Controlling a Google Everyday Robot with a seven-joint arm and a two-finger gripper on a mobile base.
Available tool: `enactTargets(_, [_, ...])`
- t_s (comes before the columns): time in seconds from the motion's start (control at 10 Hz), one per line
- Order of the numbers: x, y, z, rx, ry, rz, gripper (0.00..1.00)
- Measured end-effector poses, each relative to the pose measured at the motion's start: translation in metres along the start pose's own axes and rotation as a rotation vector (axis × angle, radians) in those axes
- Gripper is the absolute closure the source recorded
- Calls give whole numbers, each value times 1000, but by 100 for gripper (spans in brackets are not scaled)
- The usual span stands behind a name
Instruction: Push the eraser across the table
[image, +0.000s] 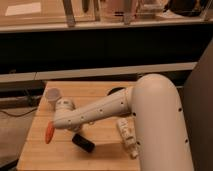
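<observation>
Gripper (at arm's end) hangs just beside the eraser on the table.

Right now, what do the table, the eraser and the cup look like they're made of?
Table: light wood in glued plank strips, smooth and slightly glossy, butcher-block style. Eraser: matte black with rounded ends, probably rubber or foam, though plastic is possible. Cup: pale and thin-walled, likely paper or plastic. The gripper sits at the arm's end above the table's left side, beside the eraser.

A dark panel runs behind, a pale ledge below it and a lit counter above. Grey floor lies left. The gripper sits over the table's left side.
</observation>
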Motion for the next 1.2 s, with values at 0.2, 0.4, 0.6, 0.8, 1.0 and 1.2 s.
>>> enactTargets(0.2, [1,0,0,2,2,-7,100])
enactTargets(0.4, [1,-1,0,5,2,-15,100])
enactTargets(0.6, [2,-1,0,5,3,-22,100])
enactTargets(0.8, [1,-1,0,6,5,-31,100])
enactTargets(1.0, [2,-2,0,8,6,-39,100])
enactTargets(1.2, [2,-2,0,10,7,-48,100])
